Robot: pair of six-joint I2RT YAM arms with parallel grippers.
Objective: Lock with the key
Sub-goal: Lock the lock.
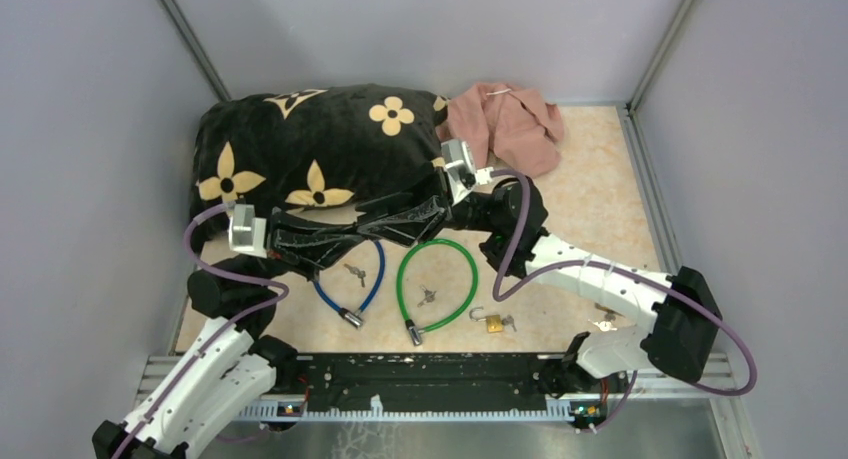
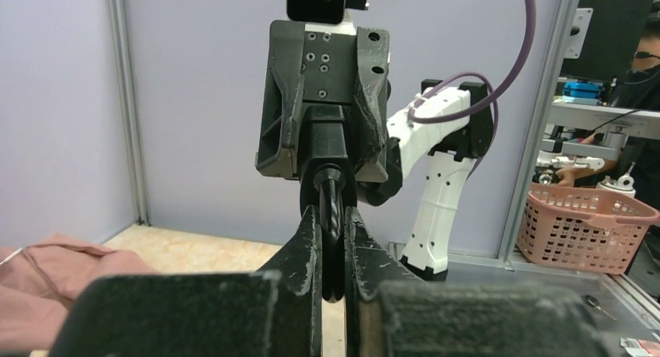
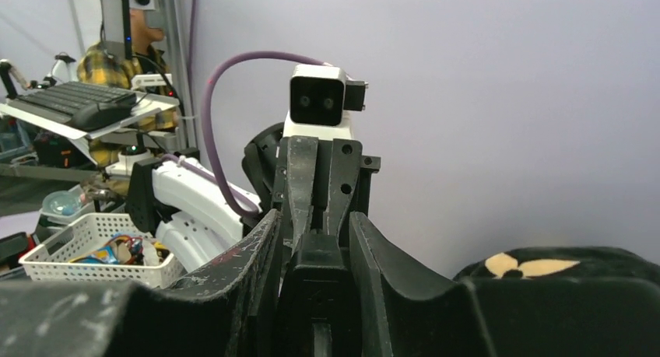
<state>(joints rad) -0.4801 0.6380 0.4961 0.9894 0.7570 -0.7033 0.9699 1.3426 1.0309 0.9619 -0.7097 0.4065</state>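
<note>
Evidently we are at the locking step itself, with both arms meeting above the table in front of the flowered cushion. Our right gripper is clamped around a black lock body, one finger on either side of it. Our left gripper is closed almost completely on a thin black piece, seen edge-on, that runs into the round end of that lock body. We take this piece for the head of the key, already seated, though the pictures do not show it clearly enough to be sure. So the task's thing is off the table, held between our two grippers.

If that reading is right, the next move calls for a turn of the left wrist about the key's own axis. The right gripper must hold the body firm so that it does not twist along with it. Any sideways pull could bend the key or drag it out.

On the table below lie a green cable lock, a blue cable lock and a small padlock, all untouched.
</note>
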